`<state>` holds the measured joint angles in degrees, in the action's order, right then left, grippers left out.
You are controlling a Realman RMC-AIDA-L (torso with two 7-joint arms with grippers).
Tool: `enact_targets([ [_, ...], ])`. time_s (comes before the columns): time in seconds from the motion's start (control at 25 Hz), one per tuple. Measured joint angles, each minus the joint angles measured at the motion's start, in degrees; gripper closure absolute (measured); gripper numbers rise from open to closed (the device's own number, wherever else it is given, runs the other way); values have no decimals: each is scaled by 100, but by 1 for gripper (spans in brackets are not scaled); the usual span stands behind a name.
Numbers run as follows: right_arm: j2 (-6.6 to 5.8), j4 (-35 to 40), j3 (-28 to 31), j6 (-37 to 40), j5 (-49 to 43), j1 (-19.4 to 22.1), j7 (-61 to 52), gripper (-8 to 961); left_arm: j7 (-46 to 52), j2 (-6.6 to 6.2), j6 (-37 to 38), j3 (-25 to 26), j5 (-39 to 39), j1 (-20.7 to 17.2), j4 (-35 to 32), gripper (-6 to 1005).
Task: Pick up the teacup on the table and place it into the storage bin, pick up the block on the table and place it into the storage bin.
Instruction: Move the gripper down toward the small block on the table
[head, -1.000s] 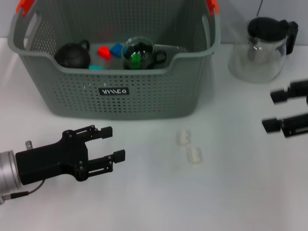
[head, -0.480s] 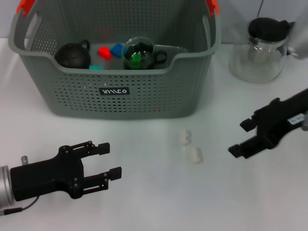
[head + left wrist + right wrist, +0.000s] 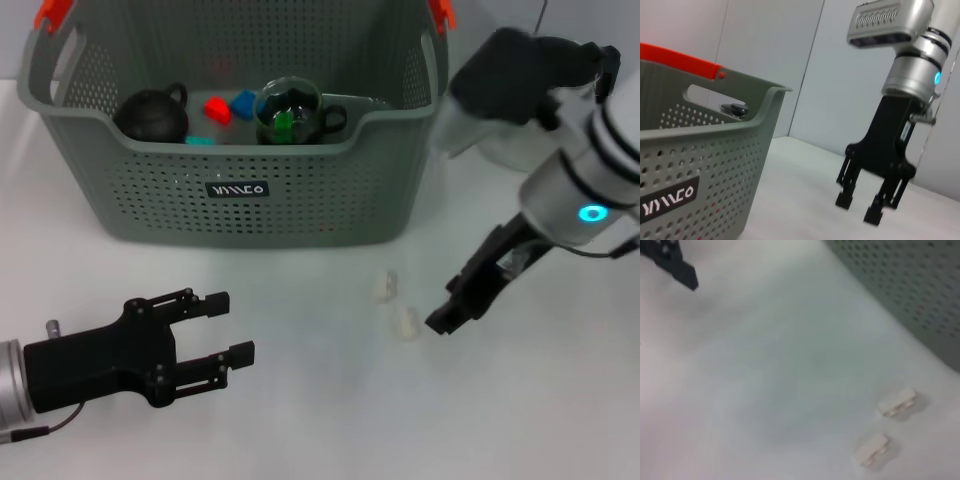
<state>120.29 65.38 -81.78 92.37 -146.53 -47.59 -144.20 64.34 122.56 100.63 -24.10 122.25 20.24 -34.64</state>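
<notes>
Two small white blocks lie side by side on the white table in front of the storage bin; the right wrist view shows them as well. My right gripper hangs open just to the right of the nearer block, with nothing between its fingers, and it also appears in the left wrist view. A glass teacup with a green piece in it sits inside the bin. At the front left, my left gripper rests open and low over the table.
The bin also holds a black teapot, a red block and a blue block. Its perforated wall rises close behind the white blocks. My right arm's body covers the far right of the table.
My right arm has swung in from the right edge and lowered its gripper beside the white blocks. The left gripper has drawn back slightly towards the front and stays open.
</notes>
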Motion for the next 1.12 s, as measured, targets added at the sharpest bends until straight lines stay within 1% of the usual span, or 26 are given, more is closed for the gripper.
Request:
enact_targets([
  [0.08,1,-44,-344,-315,17,-13,81,325,0,4,-1,1,-22,0,1,274],
  [0.16,8,-54,-670,-643,29,20,266,370,0,4,-21,2,-30,0,2,274],
  [0.24,20,-124,-863,-874,51,46,446,415,-1,5,-52,2,-32,0,5,274],
  [0.28,24,-181,-912,-959,68,53,510,437,-5,6,-56,2,-32,-1,6,274],
  [0.36,29,-374,-970,-1114,165,47,681,437,-21,10,-60,2,-34,-1,12,274],
  [0.52,17,-694,-949,-1150,505,-12,1071,436,-27,20,-107,2,-36,14,12,274],
  [0.68,11,-740,-969,-1216,557,6,1325,397,-20,33,-159,2,-36,59,59,274],
  [0.88,12,-847,-1016,-1547,510,28,1399,348,-29,39,-186,2,-36,68,72,274],
  [1.12,31,-1248,-1110,-1798,528,-115,1444,283,-21,40,-197,2,-35,68,72,274],
])
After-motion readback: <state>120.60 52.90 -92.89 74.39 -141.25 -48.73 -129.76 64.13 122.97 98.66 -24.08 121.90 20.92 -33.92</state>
